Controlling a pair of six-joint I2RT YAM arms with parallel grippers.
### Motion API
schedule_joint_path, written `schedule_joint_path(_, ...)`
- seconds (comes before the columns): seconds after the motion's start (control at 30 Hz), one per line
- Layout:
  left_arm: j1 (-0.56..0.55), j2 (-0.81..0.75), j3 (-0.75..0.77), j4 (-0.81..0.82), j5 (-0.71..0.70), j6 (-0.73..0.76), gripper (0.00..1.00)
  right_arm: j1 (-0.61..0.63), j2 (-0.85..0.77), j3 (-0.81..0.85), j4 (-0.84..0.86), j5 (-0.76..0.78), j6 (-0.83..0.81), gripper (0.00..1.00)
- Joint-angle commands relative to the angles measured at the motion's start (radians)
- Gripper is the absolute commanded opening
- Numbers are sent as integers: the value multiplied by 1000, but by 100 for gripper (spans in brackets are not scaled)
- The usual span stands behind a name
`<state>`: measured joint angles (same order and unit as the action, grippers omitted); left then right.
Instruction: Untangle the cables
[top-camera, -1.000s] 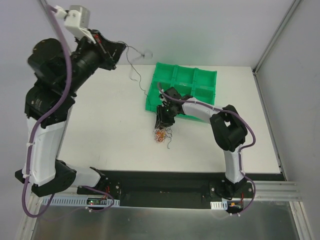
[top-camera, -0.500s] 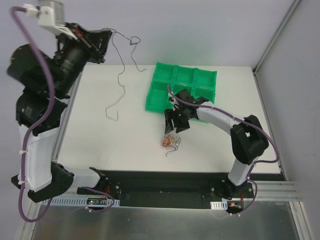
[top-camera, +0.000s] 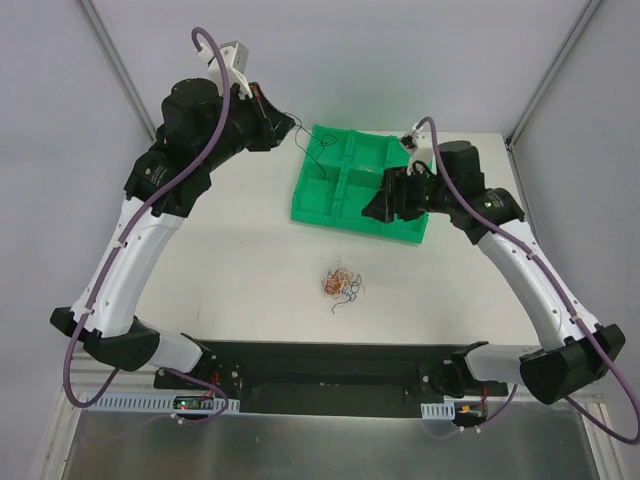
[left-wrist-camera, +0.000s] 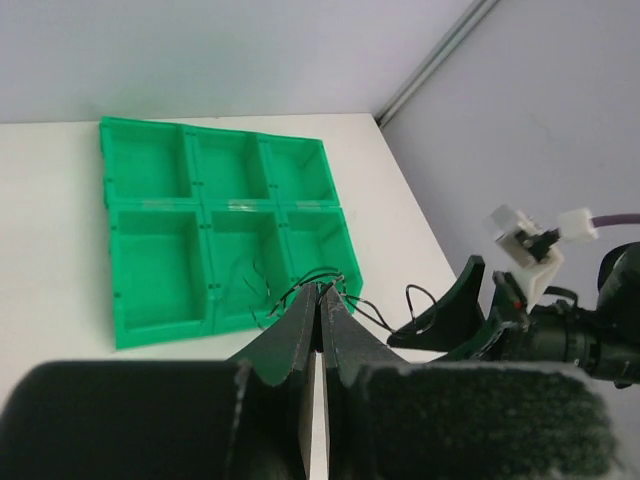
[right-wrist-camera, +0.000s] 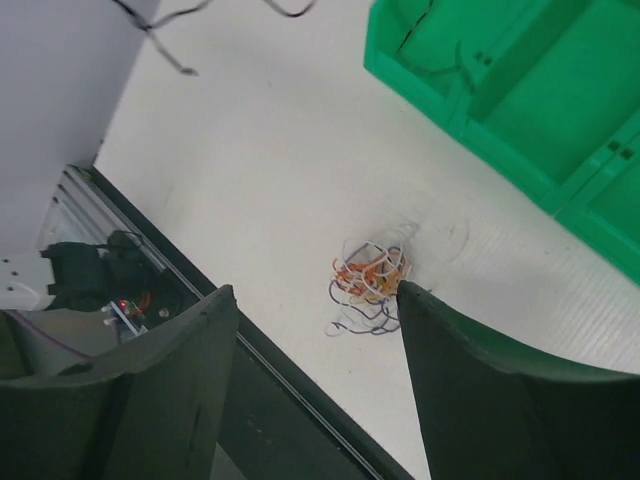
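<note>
Top view: the left claw (top-camera: 287, 131), jaws pressed fully together, pinches one thin black wire (top-camera: 318, 149) that dangles over the far left part of the green tray (top-camera: 330, 216); whether the wire touches the tray cannot be told. The right claw (top-camera: 378, 209) is raised over the tray's near right corner, jaws spread wide and holding nothing. The remaining tangle of cables (top-camera: 340, 283), with red, orange, white and dark strands, lies on the white counter (top-camera: 230, 260) in front of the tray, apart from both claws.
</note>
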<state>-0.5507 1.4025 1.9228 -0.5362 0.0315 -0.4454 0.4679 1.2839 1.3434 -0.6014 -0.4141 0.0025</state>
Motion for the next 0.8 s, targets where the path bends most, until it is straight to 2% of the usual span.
schedule_joint_path(0.0, -3, 3, 15, 48, 71, -76, 0, -49, -21, 97, 86, -167, 40, 67)
schedule_joint_path(0.37, 14, 88, 74, 48, 228, -162, 0, -87, 143, 312, 235, -287, 180, 66)
schedule_joint_path(0.6, 112, 159, 76, 48, 519, -355, 0, -86, 109, 200, 405, -445, 140, 64)
schedule_joint_path(0.77, 129, 177, 42, 48, 634, -400, 0, -87, 58, 114, 465, -411, 131, 64)
